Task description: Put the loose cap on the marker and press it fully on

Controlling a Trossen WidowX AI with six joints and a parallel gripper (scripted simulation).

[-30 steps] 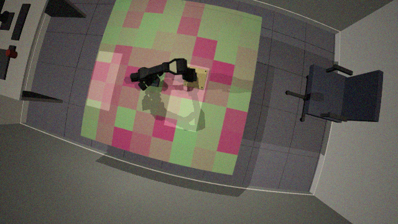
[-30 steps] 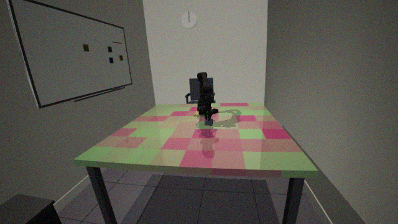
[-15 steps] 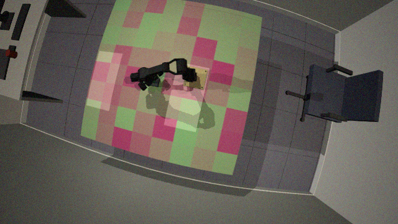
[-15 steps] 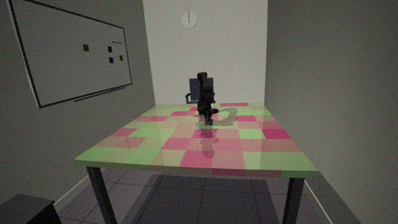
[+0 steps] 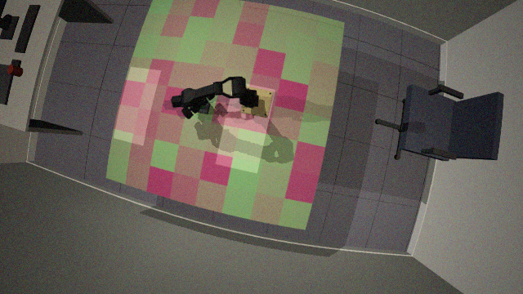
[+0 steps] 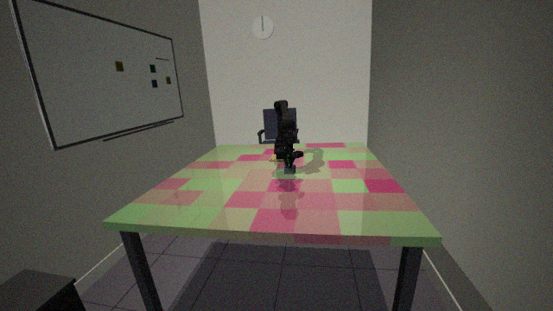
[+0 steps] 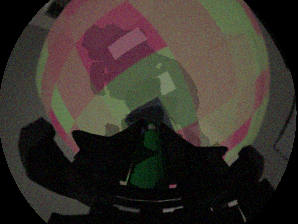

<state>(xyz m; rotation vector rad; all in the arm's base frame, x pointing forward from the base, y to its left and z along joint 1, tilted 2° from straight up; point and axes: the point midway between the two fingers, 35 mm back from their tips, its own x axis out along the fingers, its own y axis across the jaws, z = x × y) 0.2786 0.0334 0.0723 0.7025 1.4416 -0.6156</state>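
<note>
A small green plastic marker cap (image 7: pixel 148 163), tapering toward its top, sits clamped between the black parallel-jaw gripper (image 7: pixel 150 156) fingers, directly above a dark square holder block (image 6: pixel 289 169) resting on the pink-and-green checkered table (image 6: pixel 276 207); the marker itself cannot be made out.

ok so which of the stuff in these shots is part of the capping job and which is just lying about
Part of the job:
- gripper, shut on the green cap
- holder block on the table; the marker itself is too small to make out

Just lying about:
- chair
- whiteboard
- wall clock
</note>
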